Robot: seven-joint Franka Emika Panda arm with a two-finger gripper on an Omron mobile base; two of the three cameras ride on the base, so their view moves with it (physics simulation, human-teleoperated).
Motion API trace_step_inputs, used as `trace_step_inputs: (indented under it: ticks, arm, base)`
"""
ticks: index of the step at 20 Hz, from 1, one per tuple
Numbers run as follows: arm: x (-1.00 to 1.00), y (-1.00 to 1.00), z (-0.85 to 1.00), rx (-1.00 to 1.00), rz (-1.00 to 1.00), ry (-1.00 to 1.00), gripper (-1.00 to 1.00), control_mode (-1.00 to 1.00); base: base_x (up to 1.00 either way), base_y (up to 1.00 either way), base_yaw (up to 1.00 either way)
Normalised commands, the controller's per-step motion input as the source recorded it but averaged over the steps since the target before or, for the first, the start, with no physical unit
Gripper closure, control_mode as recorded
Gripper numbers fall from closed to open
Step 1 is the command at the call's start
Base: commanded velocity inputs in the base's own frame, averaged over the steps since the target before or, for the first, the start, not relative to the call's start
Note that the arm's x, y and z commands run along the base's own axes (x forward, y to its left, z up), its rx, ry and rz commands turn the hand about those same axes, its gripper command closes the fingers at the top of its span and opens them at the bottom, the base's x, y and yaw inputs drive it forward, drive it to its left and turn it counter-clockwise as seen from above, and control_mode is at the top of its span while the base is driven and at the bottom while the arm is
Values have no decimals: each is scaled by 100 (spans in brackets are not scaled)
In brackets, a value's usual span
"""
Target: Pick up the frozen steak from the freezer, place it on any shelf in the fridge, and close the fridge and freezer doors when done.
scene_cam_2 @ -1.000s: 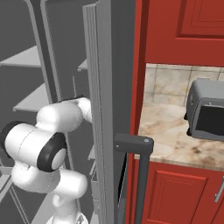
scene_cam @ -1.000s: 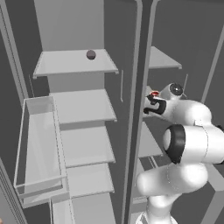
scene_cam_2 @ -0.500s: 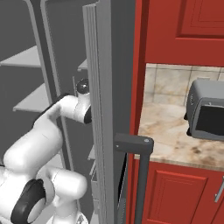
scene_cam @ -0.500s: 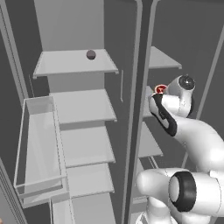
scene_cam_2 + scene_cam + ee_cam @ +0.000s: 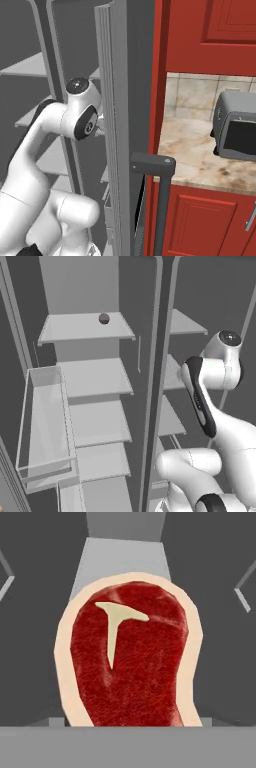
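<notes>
Grey walls and pale shelves take up most of the left base view, where we see the fridge (image 5: 90, 286) on the left of the frame with its broad shelves stacked one above another. On the top shelf (image 5: 75, 328) a small dark ball (image 5: 103, 318) sits near the back edge. At the lower left a clear bin rack (image 5: 42, 431) hangs on the open door. Right of the central divider we see the freezer (image 5: 200, 296) with its short narrow shelves, and the white arm (image 5: 215, 371) rises at the right of the frame and bends toward that compartment.

In the right base view the freezer door (image 5: 125, 125) stands open at the middle, its dark bar handle (image 5: 157, 200) low in the frame; red cabinets (image 5: 210, 25) and a toaster oven (image 5: 235, 125) on a marbled counter (image 5: 200, 150) lie at the right.

In the hand view the frozen steak (image 5: 130, 657) sits large at the centre, red with a pale rim and a T-shaped bone, with a narrow freezer shelf (image 5: 125, 557) behind it. We cannot tell whether the fingers are spread or clamped on it.
</notes>
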Motion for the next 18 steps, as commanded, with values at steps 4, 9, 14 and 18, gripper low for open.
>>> trace_step_inputs:
  ticks: [4,9,14,18]
  arm:
    - [-100,61,2,0,19,-10,100,-100]
    - [-79,96,47,0,18,-14,100,-100]
    - [-44,100,93,-7,12,-10,100,-100]
    - [0,100,98,-2,1,-2,100,-100]
  base:
    - [0,0,0]
    - [0,0,0]
    - [0,0,0]
    - [0,0,0]
